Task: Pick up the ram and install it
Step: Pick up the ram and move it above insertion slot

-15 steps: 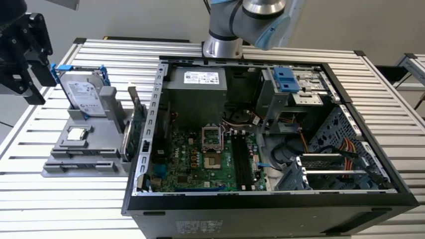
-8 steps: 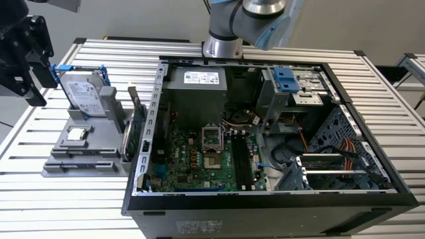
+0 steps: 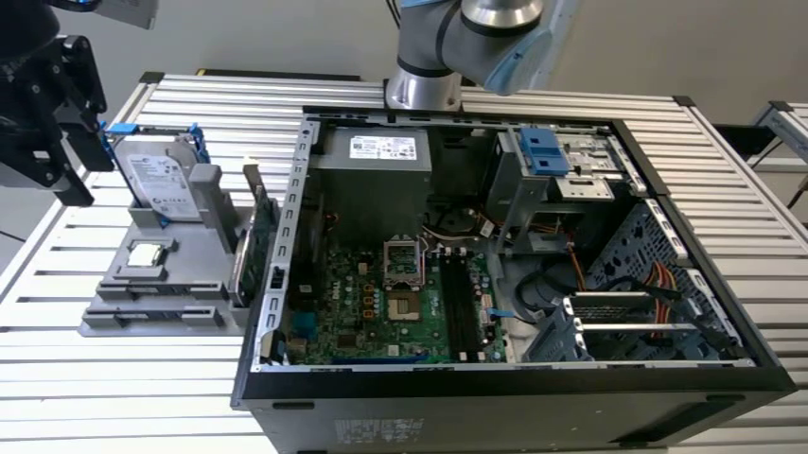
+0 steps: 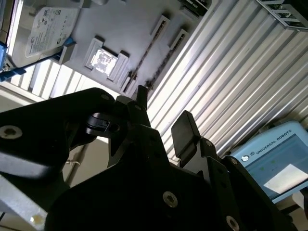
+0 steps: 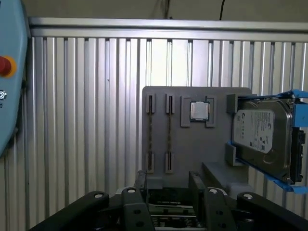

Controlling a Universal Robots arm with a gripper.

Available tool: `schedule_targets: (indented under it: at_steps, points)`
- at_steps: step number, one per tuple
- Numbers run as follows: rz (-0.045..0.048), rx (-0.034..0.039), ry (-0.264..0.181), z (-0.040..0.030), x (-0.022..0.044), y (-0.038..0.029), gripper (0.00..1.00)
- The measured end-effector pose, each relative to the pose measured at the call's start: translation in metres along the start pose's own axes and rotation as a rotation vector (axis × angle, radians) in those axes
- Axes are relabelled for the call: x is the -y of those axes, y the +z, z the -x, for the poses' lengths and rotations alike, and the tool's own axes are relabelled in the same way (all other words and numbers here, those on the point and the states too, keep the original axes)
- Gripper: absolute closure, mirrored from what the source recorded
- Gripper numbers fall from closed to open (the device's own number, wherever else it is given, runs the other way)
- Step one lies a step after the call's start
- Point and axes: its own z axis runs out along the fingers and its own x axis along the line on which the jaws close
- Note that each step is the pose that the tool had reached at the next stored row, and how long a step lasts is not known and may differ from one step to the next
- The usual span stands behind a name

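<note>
Two ram sticks (image 5: pixel 169 130) (image 5: pixel 150 130) stand edge-on in slots of the grey holder (image 5: pixel 192 154), beside a small silver chip (image 5: pixel 199 110) and a hard drive (image 5: pixel 262 137). The second wrist view shows the same ram sticks (image 4: pixel 146 51) as thin dark lines on that holder (image 4: pixel 130 29). My gripper (image 5: pixel 167 185) is open with nothing between its black fingers (image 5: pixel 195 180), and it hangs away from the holder with the sticks ahead of it. In the exterior view my gripper (image 3: pixel 57 123) is high at the left, above and beside the holder (image 3: pixel 151 284).
An open computer case (image 3: pixel 272 284) lies on the slatted table (image 3: pixel 127 378), with the motherboard (image 3: pixel 366 303) and its long black memory slots (image 3: pixel 457 312) inside. A green card (image 3: pixel 256 241) stands upright between holder and case. A blue teach pendant (image 4: pixel 274 159) lies off the table's side.
</note>
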Motion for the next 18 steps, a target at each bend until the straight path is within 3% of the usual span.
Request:
schedule_targets:
  at_steps: [13, 18]
  points:
    - [-0.0001, -0.0103, 0.0, 0.0, 0.0, 0.0049, 0.0]
    - [-0.0001, -0.0202, 0.0, 0.0, 0.0, 0.0079, 0.0]
